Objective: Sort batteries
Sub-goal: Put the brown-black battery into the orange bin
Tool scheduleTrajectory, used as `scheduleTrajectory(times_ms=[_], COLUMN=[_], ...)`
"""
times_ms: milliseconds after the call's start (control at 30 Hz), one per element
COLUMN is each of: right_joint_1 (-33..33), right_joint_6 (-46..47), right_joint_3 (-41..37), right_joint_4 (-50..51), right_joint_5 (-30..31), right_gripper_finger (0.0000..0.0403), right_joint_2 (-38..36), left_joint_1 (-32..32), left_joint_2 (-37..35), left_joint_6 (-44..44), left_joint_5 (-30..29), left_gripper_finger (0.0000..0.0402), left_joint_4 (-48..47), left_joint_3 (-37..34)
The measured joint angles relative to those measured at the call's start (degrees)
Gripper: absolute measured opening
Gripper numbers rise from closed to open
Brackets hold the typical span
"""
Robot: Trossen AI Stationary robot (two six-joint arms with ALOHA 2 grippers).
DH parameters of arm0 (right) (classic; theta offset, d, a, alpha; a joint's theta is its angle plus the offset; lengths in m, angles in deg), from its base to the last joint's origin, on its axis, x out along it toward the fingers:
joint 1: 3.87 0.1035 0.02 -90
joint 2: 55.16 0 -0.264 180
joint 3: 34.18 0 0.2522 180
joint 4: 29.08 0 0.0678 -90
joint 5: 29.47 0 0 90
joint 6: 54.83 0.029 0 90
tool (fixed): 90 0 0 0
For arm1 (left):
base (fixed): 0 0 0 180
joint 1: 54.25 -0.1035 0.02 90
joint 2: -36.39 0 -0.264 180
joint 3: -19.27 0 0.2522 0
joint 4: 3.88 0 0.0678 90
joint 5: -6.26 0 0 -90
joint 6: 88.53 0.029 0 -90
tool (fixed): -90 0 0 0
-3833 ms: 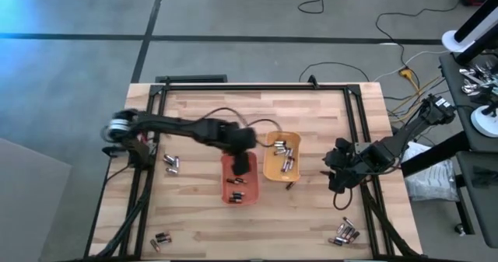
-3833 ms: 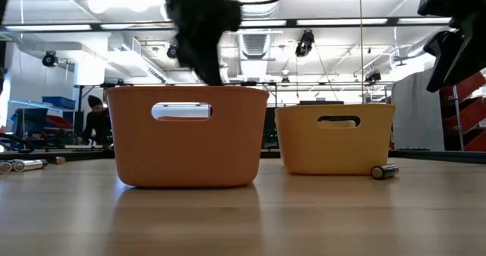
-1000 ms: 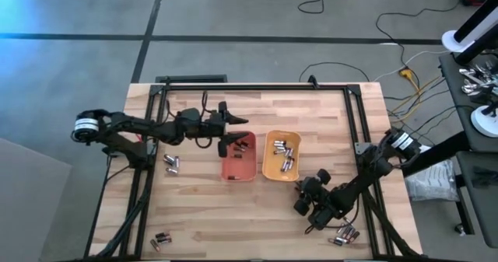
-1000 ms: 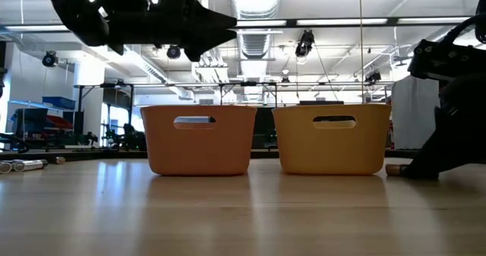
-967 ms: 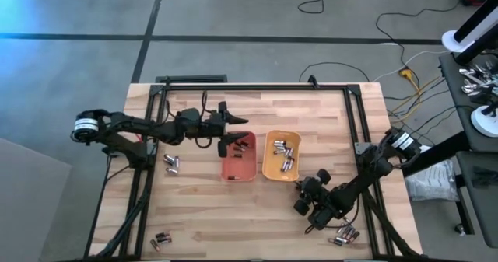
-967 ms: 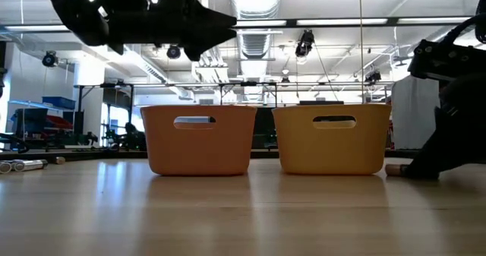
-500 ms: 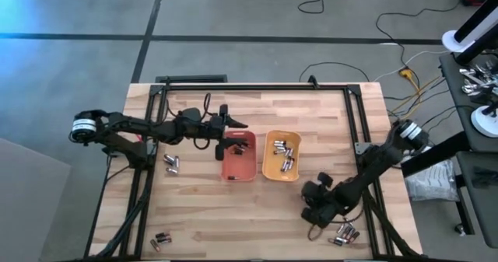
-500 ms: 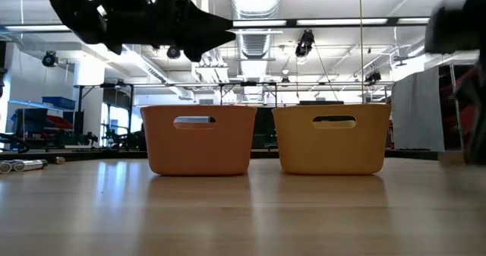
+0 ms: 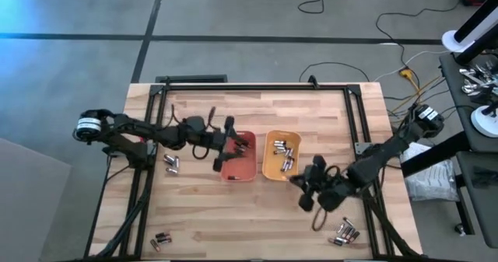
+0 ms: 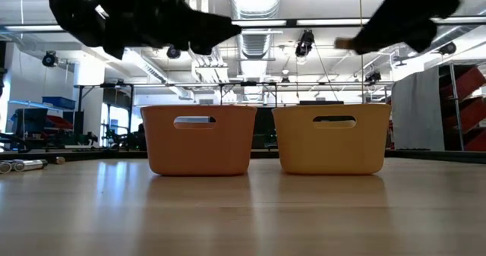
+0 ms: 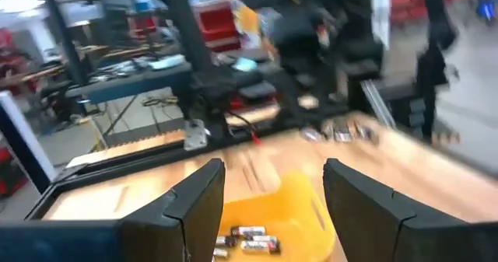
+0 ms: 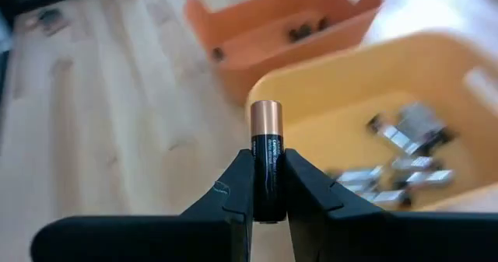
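battery (image 12: 267, 159): black, copper cap | left tray (image 9: 238, 167): orange | right tray (image 9: 268, 165): yellow | worktop (image 9: 257, 215): pale striped wood | arms: black

Bare table (image 9: 257, 110) behind both trays (image 9: 282, 155)

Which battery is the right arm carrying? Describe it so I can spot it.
Find the yellow tray right of the orange tray on the table. Just off its right corner is the right end effector, shut on a battery: dark with a copper end, held roughly level, the only one off the table.
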Motion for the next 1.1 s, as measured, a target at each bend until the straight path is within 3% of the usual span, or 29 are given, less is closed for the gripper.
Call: scheduleTrajectory(times_ms=[67,200,333,400,533,767,1100], right_joint_1=[-3.3,-10.7,-17.5,-20.6,-24.5,-28.9,-30.0], right_joint_6=[-3.4,-10.6,-15.6,-17.3,-20.8,-24.0,-24.7], right_joint_3=[0.0,0.0,0.7,1.0,1.1,1.1,1.1], right_joint_4=[-1.1,-7.5,-12.5,-14.2,-18.6,-22.5,-22.8], right_joint_5=[-1.6,-10.5,-17.2,-20.9,-28.0,-33.3,-36.0], right_gripper_finger=[0.0040,0.0040,0.0040,0.0040,0.0040,0.0040,0.0040], right_joint_2=[0.0,0.7,0.7,0.6,1.5,2.4,2.5], left_joint_1=[1.1,3.4,5.1,5.4,5.5,7.2,7.9], left_joint_2=[1.8,4.9,6.1,6.3,6.1,6.6,7.2], left_joint_6=[4.8,19.3,32.9,34.9,37.1,42.4,44.6], left_joint_5=[-0.4,-5.2,-14.8,-19.3,-20.3,-19.5,-19.4], left_gripper_finger=[0.0197,0.0191,0.0183,0.0181,0.0180,0.0167,0.0157], left_joint_4=[0.1,-0.2,-0.6,-1.1,-3.6,-9.9,-18.1], left_joint_3=[0.0,0.3,1.2,1.7,2.9,7.2,13.9])
